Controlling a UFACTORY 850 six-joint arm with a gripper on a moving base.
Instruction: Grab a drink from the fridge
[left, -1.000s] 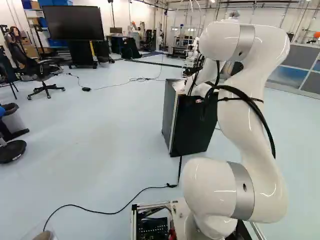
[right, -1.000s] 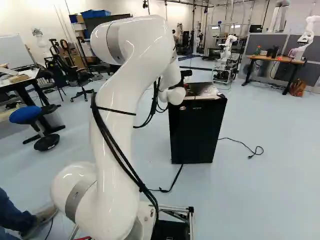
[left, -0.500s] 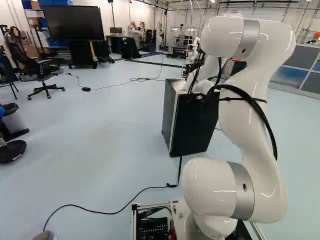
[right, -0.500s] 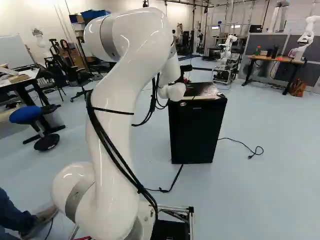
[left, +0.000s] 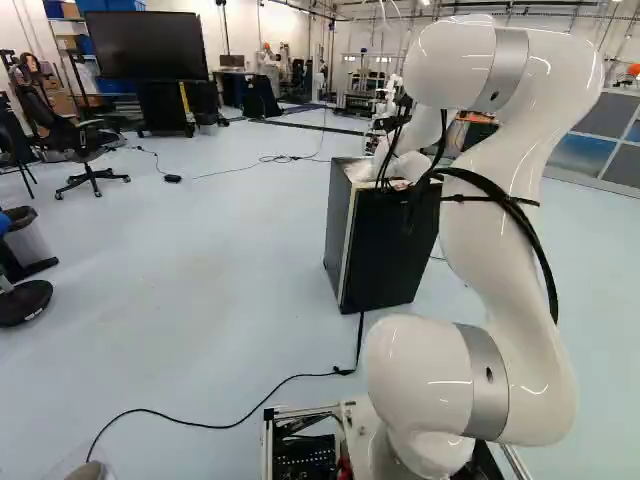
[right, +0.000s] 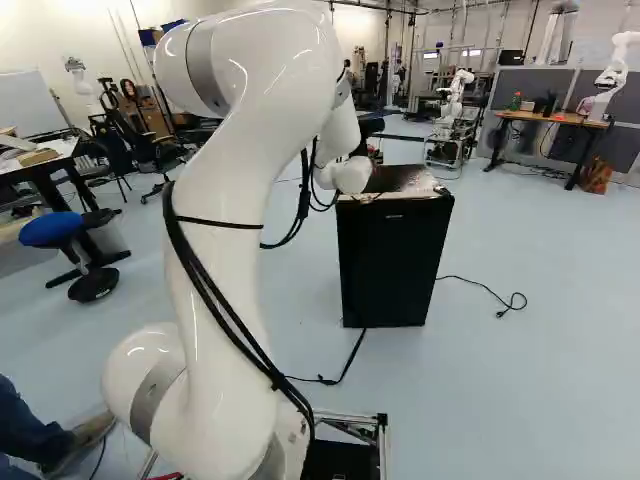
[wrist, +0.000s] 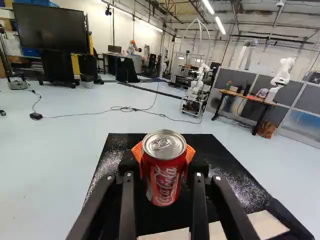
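1. At the left of the right base view, a blue-topped stool (right: 52, 230) stands on the floor.
2. The white arm (right: 235, 190) rises right of it.
3. The black gripper (right: 371, 128) has its orange pads closed on both sides of an upright red drink can (wrist: 164, 172), over the fridge's top.
4. The black fridge (right: 392, 265) stands next.
5. Farther right, a power cord (right: 480, 286) lies near it, and a wooden-topped desk (right: 548, 118) stands well beyond.
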